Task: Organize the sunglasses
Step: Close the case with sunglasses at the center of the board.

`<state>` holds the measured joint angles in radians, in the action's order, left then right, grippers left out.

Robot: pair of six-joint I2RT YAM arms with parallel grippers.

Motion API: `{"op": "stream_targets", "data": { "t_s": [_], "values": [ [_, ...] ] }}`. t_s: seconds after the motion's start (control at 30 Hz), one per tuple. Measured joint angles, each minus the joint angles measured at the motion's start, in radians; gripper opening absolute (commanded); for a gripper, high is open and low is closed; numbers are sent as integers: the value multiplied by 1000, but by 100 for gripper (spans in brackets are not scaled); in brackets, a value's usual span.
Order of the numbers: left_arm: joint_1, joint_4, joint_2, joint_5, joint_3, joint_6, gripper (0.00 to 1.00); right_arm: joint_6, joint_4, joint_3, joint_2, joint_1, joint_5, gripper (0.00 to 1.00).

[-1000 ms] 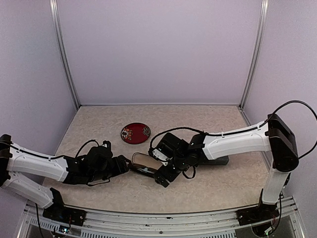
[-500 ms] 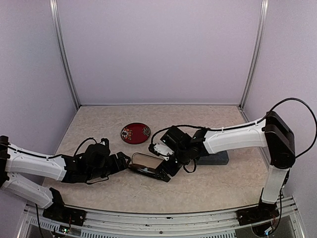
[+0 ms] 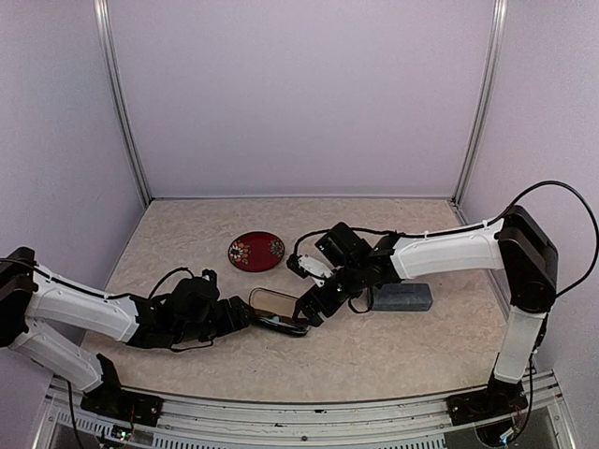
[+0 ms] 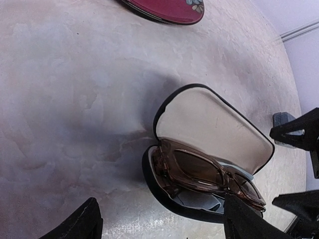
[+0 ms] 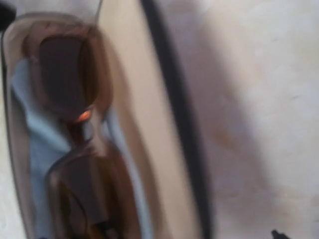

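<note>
The sunglasses (image 4: 199,172), lower centre, seem light, fragile; take the bridge. Left fingers (image 4: 79,224) and right fingers (image 4: 299,133) stand wide, empty.

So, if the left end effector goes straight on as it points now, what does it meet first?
Probably the left end effector meets the open black case holding the reddish-brown sunglasses; depth is unclear.

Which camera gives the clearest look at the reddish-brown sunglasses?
The left wrist view: the reddish-brown sunglasses lie sharp and nearly whole, folded in the open black case. The right wrist view is closer but blurred and cuts them off. The top view shows only a tiny dark shape in the case.
</note>
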<state>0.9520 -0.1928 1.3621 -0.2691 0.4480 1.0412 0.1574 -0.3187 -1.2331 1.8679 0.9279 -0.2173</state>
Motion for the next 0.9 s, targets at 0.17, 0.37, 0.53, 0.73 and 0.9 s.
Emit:
{"op": "stream_targets", "data": {
  "t_s": [0.17,0.37,0.53,0.73,0.9],
  "values": [
    [27,-1,5,1,14,25,69,18,34,0,0,-70,-69,78],
    [31,-5,28,26,14,41,62,35,70,-11,11,-124,-178,66],
    [32,-37,65,72,15,54,57,54,111,-23,52,-135,-270,59],
    [32,-78,103,114,18,54,54,77,151,-23,81,-149,-354,54],
    [32,-99,120,138,18,52,51,93,181,-23,101,-155,-393,44]
  ]
}}
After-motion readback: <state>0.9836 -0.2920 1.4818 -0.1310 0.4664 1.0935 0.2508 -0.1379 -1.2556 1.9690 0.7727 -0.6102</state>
